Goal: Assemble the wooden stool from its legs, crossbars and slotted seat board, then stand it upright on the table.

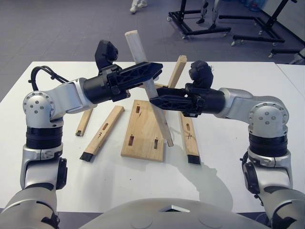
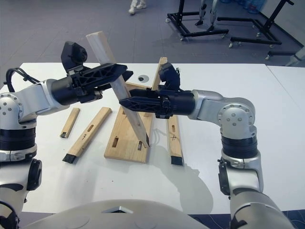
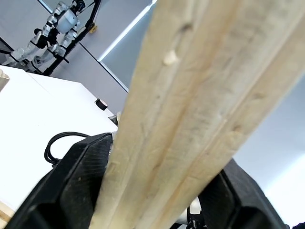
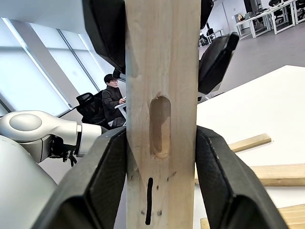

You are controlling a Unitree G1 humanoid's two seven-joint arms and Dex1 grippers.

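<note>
A white table [image 1: 228, 157] is taking up most of the head view, with grey floor [image 1: 57, 28] stretching beyond its far edge at 12 o'clock and black wheeled frames [image 1: 209, 21] standing on that floor toward 1 o'clock; a neighbouring table [image 1: 295, 76] is sitting just off the 3 o'clock edge. The slotted seat board [image 1: 143, 131] is lying flat at the table's middle. A second leg [image 1: 102, 132] is lying just beside it at 9 o'clock, a short crossbar [image 1: 84, 122] is lying farther out the same way, a third leg [image 1: 189, 138] is lying close at its 3 o'clock side, and a slanting piece [image 1: 177, 71] is showing behind the arms at 1 o'clock. A small dark round object [image 2: 141, 78] is sitting near the far edge. Over the board, the held leg [image 1: 136, 45] is slanting, its top toward 11 o'clock and its lower end down by the board's 4 o'clock edge; whether it is touching the board I cannot tell. The left gripper [image 1: 155, 69] is clamping its upper half, both fingers pressing against the wood, and the right gripper [image 1: 155, 101] is gripping it just below, fingers flanking the slotted face. Bare tabletop is lying open from 5 to 7 o'clock toward the robot and out along the 3 o'clock side, while the parts are taking up the middle band
</note>
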